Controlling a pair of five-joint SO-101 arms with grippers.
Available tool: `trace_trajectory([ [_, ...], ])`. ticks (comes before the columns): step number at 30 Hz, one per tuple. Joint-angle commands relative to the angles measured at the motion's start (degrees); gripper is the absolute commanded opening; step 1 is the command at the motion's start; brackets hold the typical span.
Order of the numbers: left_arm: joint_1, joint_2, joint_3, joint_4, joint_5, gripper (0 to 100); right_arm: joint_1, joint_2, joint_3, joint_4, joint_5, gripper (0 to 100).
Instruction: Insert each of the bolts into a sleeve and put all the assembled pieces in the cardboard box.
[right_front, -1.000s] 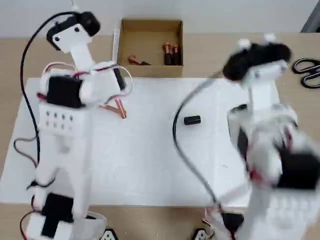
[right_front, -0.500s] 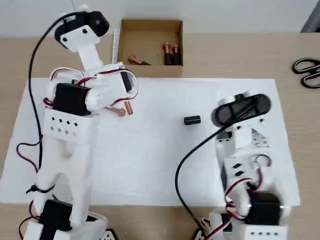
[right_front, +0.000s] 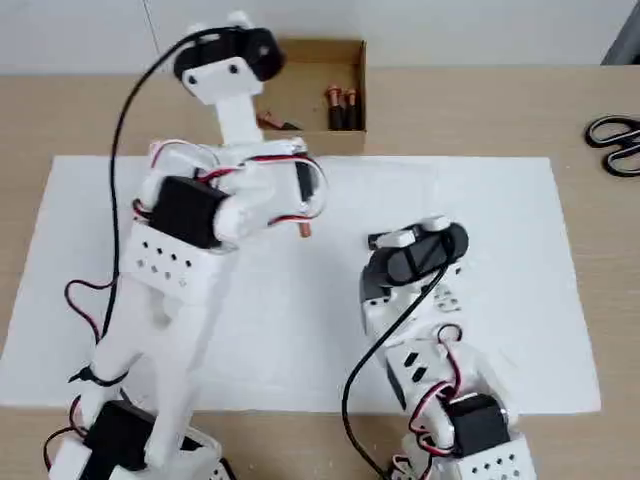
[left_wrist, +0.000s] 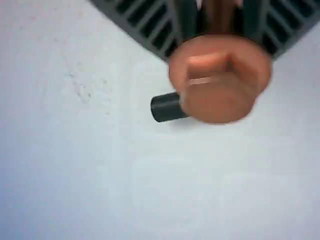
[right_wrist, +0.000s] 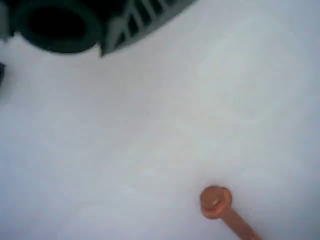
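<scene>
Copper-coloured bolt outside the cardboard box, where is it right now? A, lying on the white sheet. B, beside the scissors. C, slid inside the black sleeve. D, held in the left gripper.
D: the left wrist view shows the copper-coloured metal bolt clamped in the left gripper, apart from the black cylindrical sleeve on the white sheet.

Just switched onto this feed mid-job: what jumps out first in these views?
Most striking is the copper bolt, clamped in the jaws of the left gripper over the middle of the white sheet. Close by, the black sleeve lies on the sheet with the right gripper right at it. Behind the sheet, the cardboard box holds several assembled pieces.
</scene>
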Motion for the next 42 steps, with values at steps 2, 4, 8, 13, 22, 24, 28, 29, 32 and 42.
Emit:
trace_trajectory([
  [2, 0.6, -2.5, 2.7, -6.2, -0.2, 1, -2.1, -5.3, 1.1, -1.2, -2.1, 0.4],
  [4, 0.4, -2.5, 4.3, -8.4, -0.2, 1, -2.1, -7.7, 1.6, -1.1, -2.1, 0.4],
  [8, 0.8, -8.1, 3.7, -7.6, -0.5, 1, -2.1, -10.9, 3.0, -1.1, -2.1, 0.4],
  [13, 1.8, -20.5, 8.3, -7.6, -0.6, 1, -2.2, -11.6, 3.1, -1.0, -2.1, 0.4],
  [22, 4.1, -29.7, 38.0, -33.0, -4.0, 1, -7.3, -11.6, 3.6, 0.0, -2.0, 0.4],
  [24, 4.9, -31.8, 43.5, -38.0, -4.3, 1, -7.3, -11.9, 4.2, -0.3, -2.3, 0.4],
  [28, 5.6, -33.8, 50.2, -41.5, -4.2, 1, -7.3, -11.9, 4.6, -0.4, -2.5, 0.4],
  [29, 5.8, -34.2, 51.2, -41.6, -4.2, 1, -7.6, -11.9, 4.6, -0.4, -2.5, 0.4],
  [32, 7.6, -34.3, 52.6, -41.7, -4.0, 1, -10.4, -11.9, 4.7, -0.4, -2.5, 0.4],
  [42, 12.0, -34.4, 52.8, -41.5, -4.0, 1, -11.4, -11.9, 6.6, -2.5, -2.2, 0.4],
])
